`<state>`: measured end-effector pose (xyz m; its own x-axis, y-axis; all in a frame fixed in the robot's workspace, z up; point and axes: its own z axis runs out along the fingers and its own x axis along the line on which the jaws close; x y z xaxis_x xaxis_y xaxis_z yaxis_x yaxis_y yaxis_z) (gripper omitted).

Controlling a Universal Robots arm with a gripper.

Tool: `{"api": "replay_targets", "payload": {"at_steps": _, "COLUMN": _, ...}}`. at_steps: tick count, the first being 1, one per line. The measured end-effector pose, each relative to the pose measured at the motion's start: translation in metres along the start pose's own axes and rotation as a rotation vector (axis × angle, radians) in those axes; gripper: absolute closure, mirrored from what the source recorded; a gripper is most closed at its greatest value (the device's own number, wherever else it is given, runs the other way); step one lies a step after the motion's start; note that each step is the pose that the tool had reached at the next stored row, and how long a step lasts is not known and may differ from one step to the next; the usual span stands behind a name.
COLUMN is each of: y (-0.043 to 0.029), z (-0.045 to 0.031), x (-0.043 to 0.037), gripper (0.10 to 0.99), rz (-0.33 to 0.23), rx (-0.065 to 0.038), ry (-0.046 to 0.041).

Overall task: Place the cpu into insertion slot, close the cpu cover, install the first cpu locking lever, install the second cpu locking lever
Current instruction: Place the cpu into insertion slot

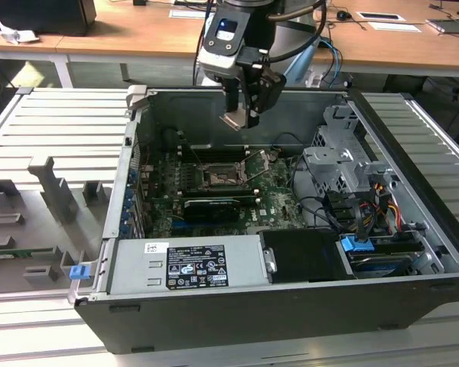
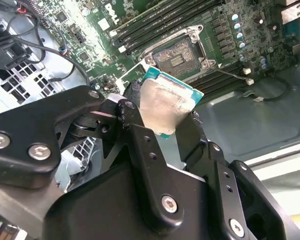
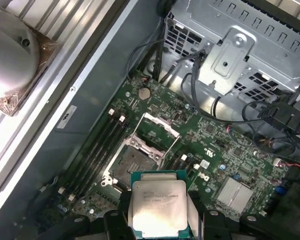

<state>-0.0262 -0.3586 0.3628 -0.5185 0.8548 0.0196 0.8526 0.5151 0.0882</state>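
**Small flat square cpu [image 1: 233, 121], pale silver face on a teal base, held in the air above the open insertion slot [image 1: 218, 180]**

Looks down into an open black desktop computer case [image 1: 291, 321] with a green motherboard [image 1: 279, 202] on its floor.

Holds the cpu [image 2: 165, 102] in a black two-fingered gripper [image 1: 241, 115], high above the insertion slot and well apart from it. Pinches the chip by two opposite edges, the fingers [image 2: 132, 97] closed only as far as its width, the silver face left bare between them. In the first wrist view, carries the cpu [image 3: 157, 205] face-up in the gripper [image 3: 157, 222], with the insertion slot [image 3: 132, 162] below and beyond it.

Leaves the insertion slot [image 2: 179, 57], a square socket with a dark centre and a metal rim, uncovered and without a chip. Keeps the cpu cover [image 3: 157, 131], a thin silver frame plate with a large window, swung up from one edge of the insertion slot.

Sets long black memory slots [image 2: 155, 22] just beside the insertion slot. Places a perforated silver drive cage [image 1: 344, 164] to the exterior view's right of the insertion slot, and a grey power supply box [image 1: 187, 264] with a white label on the camera's side of the insertion slot.
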Motion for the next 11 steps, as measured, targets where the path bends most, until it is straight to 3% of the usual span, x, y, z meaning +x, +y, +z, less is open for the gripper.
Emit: {"api": "replay_targets", "payload": {"at_steps": 11, "y": -0.0002, "z": 0.0019, "x": 0.0000, "gripper": 0.561, "rz": 0.148, "rx": -0.002, "ry": -0.0125}}
